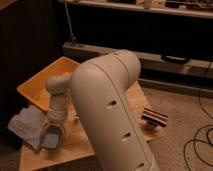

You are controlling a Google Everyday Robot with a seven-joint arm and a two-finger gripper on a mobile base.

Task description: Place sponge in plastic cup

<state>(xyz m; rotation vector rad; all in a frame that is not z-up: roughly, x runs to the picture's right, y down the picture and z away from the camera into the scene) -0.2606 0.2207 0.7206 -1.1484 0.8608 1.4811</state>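
The hand [53,131] is held low at the near left of the wooden bench [75,145], directly over a blue sponge [50,142] beside a crumpled cloth [24,125]; whether anything is gripped cannot be told.

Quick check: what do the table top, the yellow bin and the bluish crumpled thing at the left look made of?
Table top: wood, matte, light tan with a plank-like edge. Yellow bin: probably plastic, smooth, one even colour, moulded rim. Bluish thing: soft cloth or paper, judging by its folds. The gripper hangs beside it, over the table.
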